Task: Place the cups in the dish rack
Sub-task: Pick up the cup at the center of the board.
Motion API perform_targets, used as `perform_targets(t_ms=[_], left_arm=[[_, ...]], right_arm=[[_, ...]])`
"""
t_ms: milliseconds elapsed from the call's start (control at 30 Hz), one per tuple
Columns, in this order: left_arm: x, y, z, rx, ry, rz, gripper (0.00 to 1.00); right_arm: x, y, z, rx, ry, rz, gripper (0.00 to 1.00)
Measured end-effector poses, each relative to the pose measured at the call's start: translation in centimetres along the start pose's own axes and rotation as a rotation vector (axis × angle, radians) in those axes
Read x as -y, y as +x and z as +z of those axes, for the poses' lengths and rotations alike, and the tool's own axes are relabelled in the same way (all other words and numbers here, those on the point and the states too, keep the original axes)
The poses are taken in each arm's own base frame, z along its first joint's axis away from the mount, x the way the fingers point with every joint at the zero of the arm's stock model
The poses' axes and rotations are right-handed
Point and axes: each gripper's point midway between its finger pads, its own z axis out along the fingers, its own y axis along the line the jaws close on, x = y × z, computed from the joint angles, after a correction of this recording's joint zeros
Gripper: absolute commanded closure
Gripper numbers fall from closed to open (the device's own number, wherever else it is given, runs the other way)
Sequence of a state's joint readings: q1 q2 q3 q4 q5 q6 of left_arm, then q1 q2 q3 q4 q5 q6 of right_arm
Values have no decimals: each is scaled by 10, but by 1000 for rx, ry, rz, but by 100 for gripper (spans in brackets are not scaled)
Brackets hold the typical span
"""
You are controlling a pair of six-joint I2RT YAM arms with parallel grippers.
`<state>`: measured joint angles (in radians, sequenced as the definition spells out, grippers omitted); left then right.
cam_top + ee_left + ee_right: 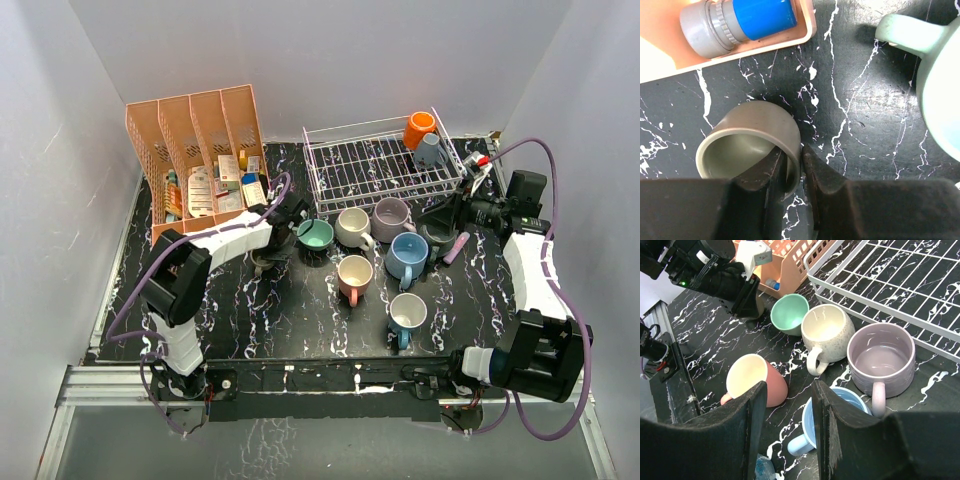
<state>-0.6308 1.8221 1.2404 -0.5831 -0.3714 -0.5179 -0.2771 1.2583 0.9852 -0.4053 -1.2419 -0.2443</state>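
Observation:
My left gripper (793, 154) is shut on the rim of an olive mug (747, 131), one finger inside and one outside. In the top view it (272, 254) is beside the teal mug (315, 235). The cream (352, 226), lilac (391, 218), light blue (407, 255), pink (354, 277) and white (407, 313) mugs stand on the table. An orange mug (419, 128) and a grey-blue one (430, 152) sit in the white wire dish rack (370, 165). My right gripper (788, 412) is open and empty above the light blue mug (808, 426).
A salmon-pink slotted organiser (195, 160) with small items stands at the back left, close to my left gripper; a blue-capped bottle (740, 20) lies in it. A pink marker-like stick (456, 248) lies right of the light blue mug. White walls enclose the table.

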Motion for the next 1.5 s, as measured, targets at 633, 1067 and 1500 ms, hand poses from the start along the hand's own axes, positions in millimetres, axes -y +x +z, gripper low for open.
perform_targets(t_ms=[633,1067,1500], left_arm=[[-6,8,-26,28,72,-14,100],[12,-12,-142,353,552,-78,100],[73,-65,-253,645,1155,-167,100]], right_arm=[[-3,-3,0,10,-20,0,57],[-14,-5,1,24,-83,1,58],[-62,-25,15,-17,-235,-98,58]])
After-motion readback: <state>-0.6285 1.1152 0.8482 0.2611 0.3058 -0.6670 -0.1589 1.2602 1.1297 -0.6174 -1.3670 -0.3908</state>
